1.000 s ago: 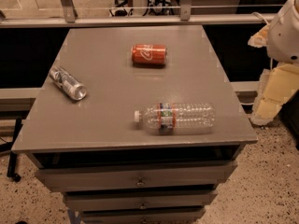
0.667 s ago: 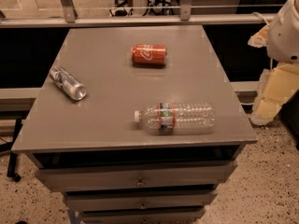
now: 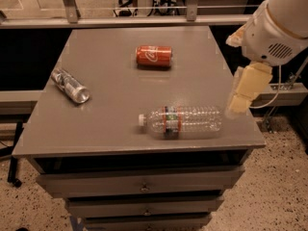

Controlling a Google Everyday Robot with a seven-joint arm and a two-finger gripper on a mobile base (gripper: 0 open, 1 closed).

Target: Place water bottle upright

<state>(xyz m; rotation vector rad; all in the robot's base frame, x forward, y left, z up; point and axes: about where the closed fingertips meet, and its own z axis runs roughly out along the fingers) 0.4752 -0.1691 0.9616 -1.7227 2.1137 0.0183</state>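
- The gripper (image 3: pixel 237 108) has come in from the right since a second ago and now hangs over the right edge of the grey cabinet top (image 3: pixel 110 124), near the bottle's base.
- It is open, though exactly how far it is spread I cannot tell from here.
- The water bottle (image 3: pixel 180 121) lies on its side near the front edge, unmoved, white cap pointing left.
- Its label band shows red, blue and green; the writing is unreadable.
- The red soda can (image 3: pixel 154 56) carries a white script logo.
- The slim silver can (image 3: pixel 70 85) lies where it was.
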